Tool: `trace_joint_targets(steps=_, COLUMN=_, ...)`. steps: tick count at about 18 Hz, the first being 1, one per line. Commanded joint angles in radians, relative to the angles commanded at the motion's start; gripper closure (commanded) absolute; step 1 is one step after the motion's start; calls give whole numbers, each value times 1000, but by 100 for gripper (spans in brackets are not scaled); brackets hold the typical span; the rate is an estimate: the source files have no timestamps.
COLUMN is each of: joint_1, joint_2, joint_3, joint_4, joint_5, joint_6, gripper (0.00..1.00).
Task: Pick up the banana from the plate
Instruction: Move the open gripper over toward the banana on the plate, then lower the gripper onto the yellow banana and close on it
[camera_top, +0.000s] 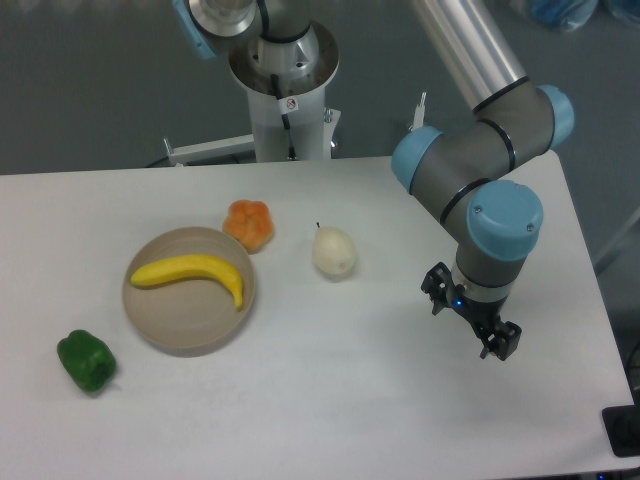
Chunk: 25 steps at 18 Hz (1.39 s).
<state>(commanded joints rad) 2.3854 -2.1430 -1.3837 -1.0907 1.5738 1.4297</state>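
The bright yellow banana (194, 273) lies curved across the round beige plate (178, 328) at the left of the white table. My gripper (470, 312) hangs at the right side of the table, far to the right of the plate and well apart from the banana. Its two dark fingers point down and look spread apart with nothing between them.
An orange fruit (250, 224) touches the plate's far right rim. A pale cream pear (334, 251) stands between the plate and my gripper. A green pepper (86, 361) lies left of the plate near the front. The robot base (285, 90) stands at the back.
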Motion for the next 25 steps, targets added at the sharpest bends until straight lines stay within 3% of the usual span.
trace_joint_targets(steps=8, joint_1=-15, joint_2=18, joint_3=-35, joint_4=9, joint_5=-43, joint_6=-9, gripper=0)
trace_joint_targets(steps=13, joint_1=-100, joint_2=159, joint_3=-175, joint_4=15, joint_5=-43, joint_6=-40, gripper=0)
trace_joint_targets(steps=18, joint_1=-202, joint_2=215, joint_3=-224, joint_4=14, joint_5=-40, joint_6=-41, gripper=0)
trace_joint_targets(steps=20, joint_1=-254, joint_2=259, joint_3=-302, joint_4=23, joint_5=-35, joint_6=-26, gripper=0)
trace_joint_targets(steps=22, joint_1=-314, joint_2=290, joint_3=-388, joint_4=78, joint_5=-20, joint_6=-25, gripper=0)
trace_joint_targets(steps=25, joint_1=-360, joint_2=293, joint_3=-425, joint_4=92, joint_5=-20, joint_6=-32, gripper=0)
